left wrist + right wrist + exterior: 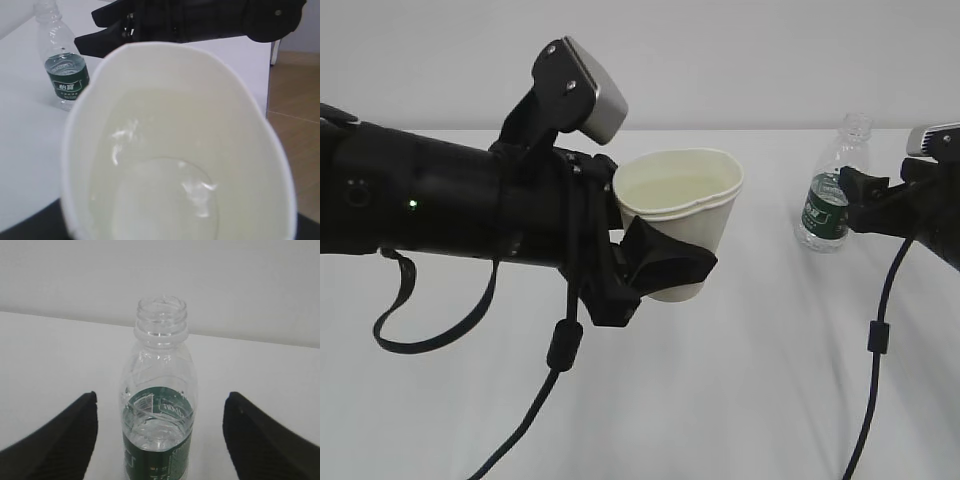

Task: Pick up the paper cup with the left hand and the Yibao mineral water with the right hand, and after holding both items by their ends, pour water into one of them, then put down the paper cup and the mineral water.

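Paper cup (680,215): thin, crushable, water inside, clamped low by left hand (655,265); Yibao mineral water (828,195): uncapped, light, squeezable, standing free just ahead of right hand's (160,432) wide-open fingers.

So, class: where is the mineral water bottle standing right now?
In the exterior view the Yibao mineral water stands upright on the white table at the right, uncapped, just ahead of the open fingers of the right hand, well apart from the paper cup.
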Controlling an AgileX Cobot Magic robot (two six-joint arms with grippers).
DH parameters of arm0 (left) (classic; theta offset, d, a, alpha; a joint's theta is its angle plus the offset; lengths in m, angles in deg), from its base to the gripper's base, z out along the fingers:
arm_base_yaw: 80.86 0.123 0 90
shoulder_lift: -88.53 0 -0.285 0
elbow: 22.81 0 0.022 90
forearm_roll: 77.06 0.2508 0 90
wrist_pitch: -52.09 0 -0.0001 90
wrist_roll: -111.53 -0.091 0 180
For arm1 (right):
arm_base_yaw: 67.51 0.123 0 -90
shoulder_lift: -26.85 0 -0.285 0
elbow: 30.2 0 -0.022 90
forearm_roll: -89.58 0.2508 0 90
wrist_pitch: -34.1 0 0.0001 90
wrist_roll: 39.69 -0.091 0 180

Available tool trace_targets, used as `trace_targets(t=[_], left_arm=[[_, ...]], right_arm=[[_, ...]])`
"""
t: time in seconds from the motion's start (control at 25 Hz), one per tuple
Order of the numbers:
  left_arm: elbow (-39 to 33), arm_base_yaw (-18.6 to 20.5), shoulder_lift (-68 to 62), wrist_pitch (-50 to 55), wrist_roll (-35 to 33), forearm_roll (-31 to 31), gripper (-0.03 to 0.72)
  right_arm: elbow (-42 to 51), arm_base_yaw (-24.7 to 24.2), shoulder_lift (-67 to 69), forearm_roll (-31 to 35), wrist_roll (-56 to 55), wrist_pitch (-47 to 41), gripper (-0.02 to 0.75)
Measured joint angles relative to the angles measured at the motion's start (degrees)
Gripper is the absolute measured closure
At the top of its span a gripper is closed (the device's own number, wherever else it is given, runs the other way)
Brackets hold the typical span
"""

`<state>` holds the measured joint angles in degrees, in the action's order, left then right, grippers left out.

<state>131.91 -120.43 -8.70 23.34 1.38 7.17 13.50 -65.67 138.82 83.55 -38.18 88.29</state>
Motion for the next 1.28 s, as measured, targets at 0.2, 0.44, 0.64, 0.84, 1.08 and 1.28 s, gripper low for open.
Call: trace_targets(t=[0.2,0.44,0.64,0.84,1.08,1.28], left_arm=[[0.0,0.0,-2.2,1.8,0.0,-2.2,0.268],[0.0,1.0,-4.5,2.4,0.0,-4.2,0.268],[0.0,4.2,-4.8,2.4,0.0,-5.0,0.268],[0.0,8.0,-4.8,2.4,0.0,-5.5,0.268],[0.0,11.5,-5.2,2.4,0.0,-6.2,0.268],[0.0,13.6,-7.6,1.9,-1.0,-8.0,0.268]], right_arm=[[0.0,0.0,-0.6,0.0,0.0,-1.1,0.146],[0.0,0.0,-2.7,0.0,0.0,-2.7,0.146],[0.0,0.0,-3.0,0.0,0.0,-3.0,0.146],[0.0,0.0,-3.0,0.0,0.0,-3.4,0.146],[0.0,0.0,-3.0,0.0,0.0,-4.0,0.146],[0.0,0.0,-3.0,0.0,0.0,-4.4,0.146]])
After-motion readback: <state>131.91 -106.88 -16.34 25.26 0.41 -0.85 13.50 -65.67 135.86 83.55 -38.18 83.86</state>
